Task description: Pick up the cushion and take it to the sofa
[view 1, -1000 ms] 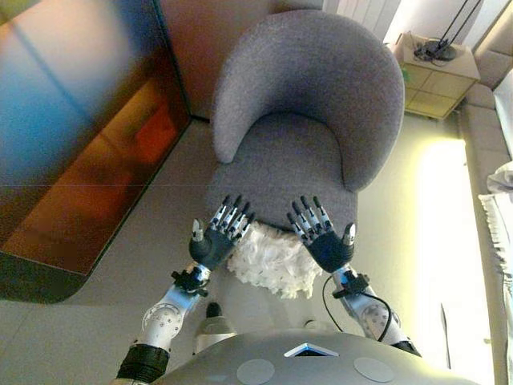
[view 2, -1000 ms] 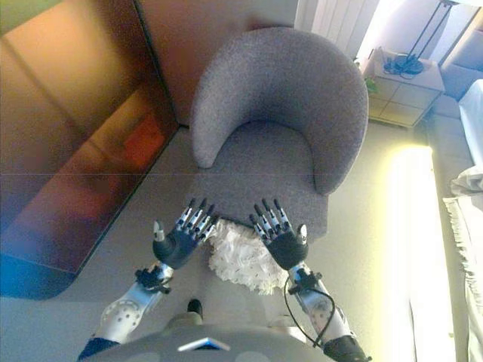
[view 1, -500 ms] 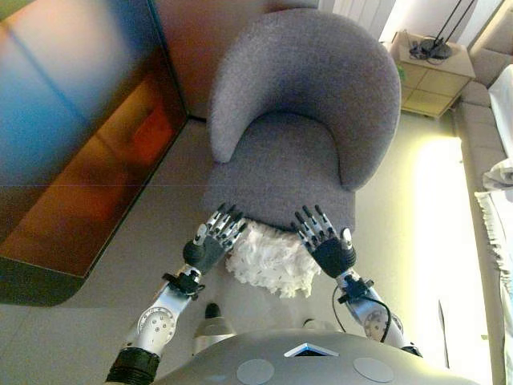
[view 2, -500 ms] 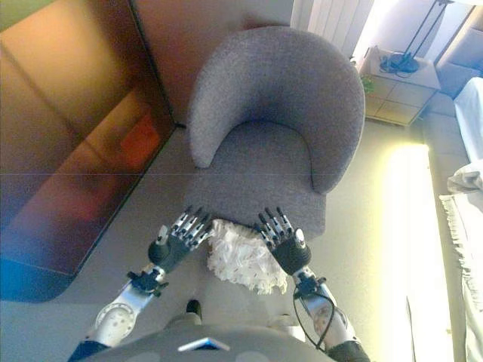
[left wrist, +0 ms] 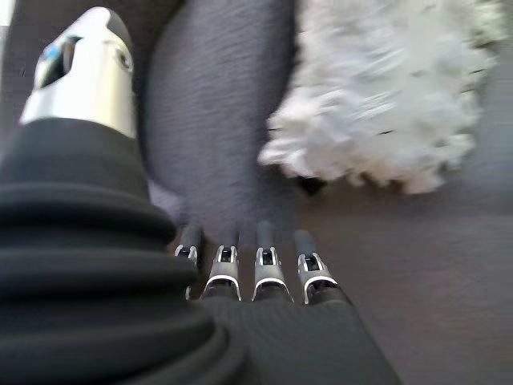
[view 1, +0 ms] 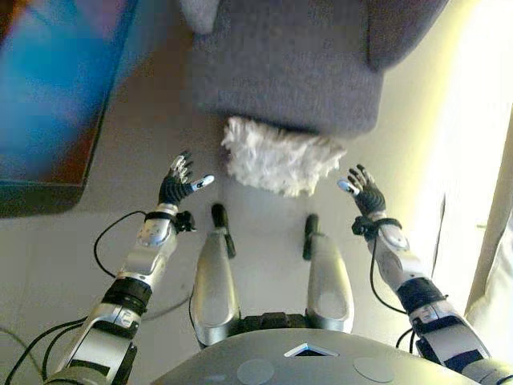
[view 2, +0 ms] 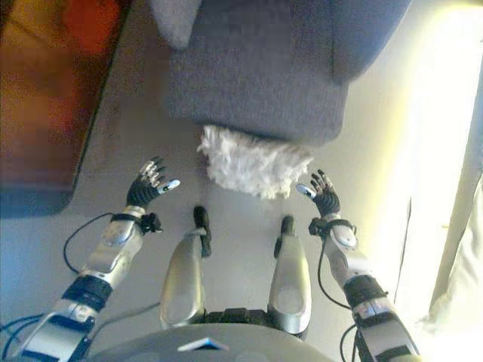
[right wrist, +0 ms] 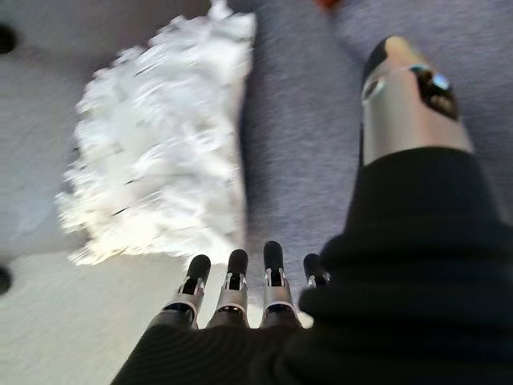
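A fluffy white cushion [view 1: 280, 160] lies on the floor against the front of the grey armchair [view 1: 288, 56]. It also shows in the left wrist view [left wrist: 385, 104] and the right wrist view [right wrist: 160, 160]. My left hand [view 1: 178, 184] is open, low and to the left of the cushion, apart from it. My right hand [view 1: 362, 189] is open, to the right of the cushion, apart from it. Both hands hold nothing. No sofa is clearly in view.
A dark glossy cabinet [view 1: 48, 104] stands at the left. The armchair's seat front fills the top of the eye views. Bright light falls on the floor [view 1: 473, 120] at the right. Pale cloth [view 1: 501, 313] hangs at the far right edge.
The camera has tilted down and moved closer, so the chair has shifted up. Both hands have dropped lower and spread apart to either side of the cushion.
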{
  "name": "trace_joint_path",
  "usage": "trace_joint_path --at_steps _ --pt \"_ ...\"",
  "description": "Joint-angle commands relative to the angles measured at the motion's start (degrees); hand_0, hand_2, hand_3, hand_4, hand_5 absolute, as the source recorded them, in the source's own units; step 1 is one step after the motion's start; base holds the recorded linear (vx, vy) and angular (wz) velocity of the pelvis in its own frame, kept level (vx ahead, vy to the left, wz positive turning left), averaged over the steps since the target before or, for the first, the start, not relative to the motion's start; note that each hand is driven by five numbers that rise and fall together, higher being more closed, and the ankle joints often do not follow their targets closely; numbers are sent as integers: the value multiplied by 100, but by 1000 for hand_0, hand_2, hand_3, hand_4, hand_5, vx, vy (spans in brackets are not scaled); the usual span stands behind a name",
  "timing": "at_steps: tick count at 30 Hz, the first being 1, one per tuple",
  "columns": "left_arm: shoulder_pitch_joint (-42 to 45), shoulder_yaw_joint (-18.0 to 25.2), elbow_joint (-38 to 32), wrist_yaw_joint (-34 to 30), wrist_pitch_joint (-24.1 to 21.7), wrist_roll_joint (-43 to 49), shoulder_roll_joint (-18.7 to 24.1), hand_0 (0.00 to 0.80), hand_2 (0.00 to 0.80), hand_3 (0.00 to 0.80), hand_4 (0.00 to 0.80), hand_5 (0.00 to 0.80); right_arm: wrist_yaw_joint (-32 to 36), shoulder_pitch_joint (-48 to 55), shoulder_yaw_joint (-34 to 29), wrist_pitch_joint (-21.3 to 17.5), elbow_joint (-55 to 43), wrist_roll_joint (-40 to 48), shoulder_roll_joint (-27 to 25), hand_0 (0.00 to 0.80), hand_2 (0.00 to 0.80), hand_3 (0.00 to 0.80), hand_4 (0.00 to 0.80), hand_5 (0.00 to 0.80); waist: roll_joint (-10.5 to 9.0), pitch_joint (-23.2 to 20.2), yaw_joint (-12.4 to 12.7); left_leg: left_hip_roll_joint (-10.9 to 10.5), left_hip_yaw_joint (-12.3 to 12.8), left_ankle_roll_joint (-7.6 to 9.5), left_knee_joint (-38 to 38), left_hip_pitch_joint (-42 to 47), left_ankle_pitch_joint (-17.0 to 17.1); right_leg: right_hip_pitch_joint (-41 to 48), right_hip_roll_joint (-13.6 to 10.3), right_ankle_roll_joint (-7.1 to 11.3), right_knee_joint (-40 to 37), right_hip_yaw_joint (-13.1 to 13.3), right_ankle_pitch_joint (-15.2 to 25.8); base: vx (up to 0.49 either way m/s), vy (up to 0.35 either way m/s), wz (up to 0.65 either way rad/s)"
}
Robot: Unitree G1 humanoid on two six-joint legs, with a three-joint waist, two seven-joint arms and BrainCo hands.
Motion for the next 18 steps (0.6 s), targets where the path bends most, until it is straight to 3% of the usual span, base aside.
trace_joint_path --at_steps 1,11,18 --pt "-324 -129 165 144 -441 158 -54 0 0 0 0 0 -369 -309 73 -290 -28 -100 -108 0 0 0 0 0 62 -168 -46 348 -395 -265 835 -444 -714 -537 -357 238 80 359 509 -171 15 2" --pt "-1549 -339 750 417 -519 -260 -91 0 0 0 0 0 -1244 -1912 187 76 673 -596 -529 0 0 0 0 0 264 216 -101 417 -604 -133 2889 -2377 -1493 -2571 -389 90 2210 608 -66 -122 43 -7" --pt "-2110 162 1273 438 -857 -1101 1 0 0 0 0 0 -820 -2942 141 -12 1646 13 -767 0 0 0 0 0 299 344 -8 346 -797 15 4438 -3701 -1930 -3856 -386 -83 3562 785 -469 -44 -8 3"
